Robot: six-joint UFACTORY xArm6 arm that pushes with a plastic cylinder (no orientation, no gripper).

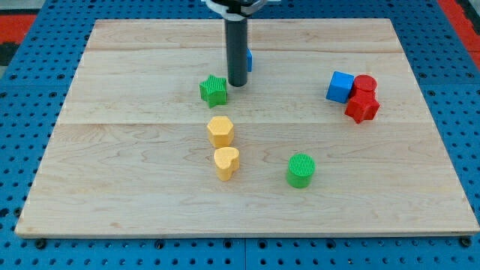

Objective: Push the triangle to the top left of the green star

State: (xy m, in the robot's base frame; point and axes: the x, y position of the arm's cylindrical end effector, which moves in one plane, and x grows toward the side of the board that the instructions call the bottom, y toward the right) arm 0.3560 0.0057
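The green star (pixel 214 90) lies on the wooden board (pixel 150 202), left of centre and toward the view's top. My tip (pixel 237 84) rests on the board just to the star's right, very close to it. A blue block (pixel 249 60), mostly hidden behind the rod, shows as a sliver just above and right of my tip; its shape cannot be made out. It sits to the upper right of the green star.
A yellow hexagon block (pixel 220 130) and a yellow heart block (pixel 226 162) lie below the star. A green cylinder (pixel 301 170) sits lower right. A blue cube (pixel 340 87), a red cylinder (pixel 365 84) and a red star-like block (pixel 362 107) cluster at the right.
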